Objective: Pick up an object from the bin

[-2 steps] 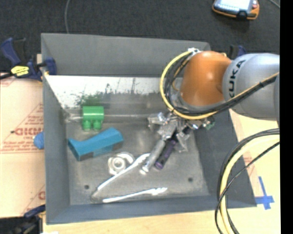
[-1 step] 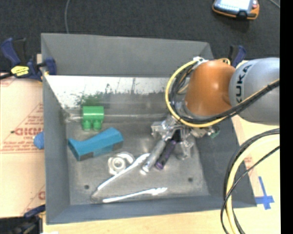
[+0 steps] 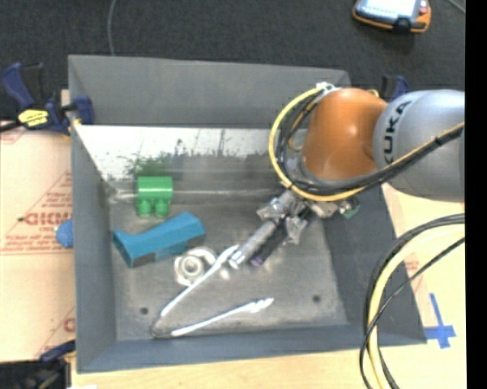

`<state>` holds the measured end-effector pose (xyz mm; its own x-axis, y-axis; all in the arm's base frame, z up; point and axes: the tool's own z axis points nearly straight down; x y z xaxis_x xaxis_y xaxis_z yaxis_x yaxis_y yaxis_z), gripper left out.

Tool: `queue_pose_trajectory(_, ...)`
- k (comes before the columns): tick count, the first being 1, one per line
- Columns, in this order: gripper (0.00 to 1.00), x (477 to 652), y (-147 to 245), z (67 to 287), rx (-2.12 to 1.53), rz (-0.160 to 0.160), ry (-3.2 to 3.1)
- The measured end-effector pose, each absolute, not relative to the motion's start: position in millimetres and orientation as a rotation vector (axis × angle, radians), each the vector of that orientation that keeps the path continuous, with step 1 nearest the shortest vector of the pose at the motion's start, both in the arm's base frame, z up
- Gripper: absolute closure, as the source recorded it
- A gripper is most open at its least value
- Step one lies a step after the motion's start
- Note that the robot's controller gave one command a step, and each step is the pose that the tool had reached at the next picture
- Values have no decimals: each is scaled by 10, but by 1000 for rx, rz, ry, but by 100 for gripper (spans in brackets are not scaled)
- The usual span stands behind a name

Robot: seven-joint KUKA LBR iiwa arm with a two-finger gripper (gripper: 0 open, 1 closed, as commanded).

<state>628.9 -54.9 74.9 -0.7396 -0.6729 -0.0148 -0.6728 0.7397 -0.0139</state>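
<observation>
Orange and rounded, the arm's wrist cover (image 3: 340,136) is hanging highest over the bin, well to the upper right of the blue block (image 3: 158,237). From under it the gripper (image 3: 245,254) is slanting down and leftward toward the bin floor, ending to the right of the blue block and a little lower than it. Whether the gripper is spread or pressed together cannot be told, and nothing is showing clearly as being pinched.

Right at the gripper's tip, the white tongs (image 3: 251,306) are lying flat. One long thin arm is running from the tip down to the left, and the other is stretching out below it. The two are meeting in a point below the blue block, near the bin's front wall. Whether the gripper is touching the upper arm's end or only hovering just over it cannot be told. A small dark purplish piece (image 3: 258,259), too small to name, is sitting just beside the gripper's tip, on the side away from the blue block.

A silvery ring (image 3: 193,266) is resting just below the blue block's right end, beside the tongs' upper arm. A green brick (image 3: 154,193) with two studs is standing just above the blue block, near the bin's back wall. The grey bin (image 3: 93,258) is enclosing all of these.
</observation>
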Motion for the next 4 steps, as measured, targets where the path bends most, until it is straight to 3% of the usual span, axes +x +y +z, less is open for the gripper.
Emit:
queue_pose_trajectory(2,100,6285,-549,823,-1124,-11,2913)
queue_pose_trajectory(3,100,6255,-546,1045,-1126,-3,2922)
queue_pose_trajectory(4,100,6288,-554,1432,-1120,-13,2913)
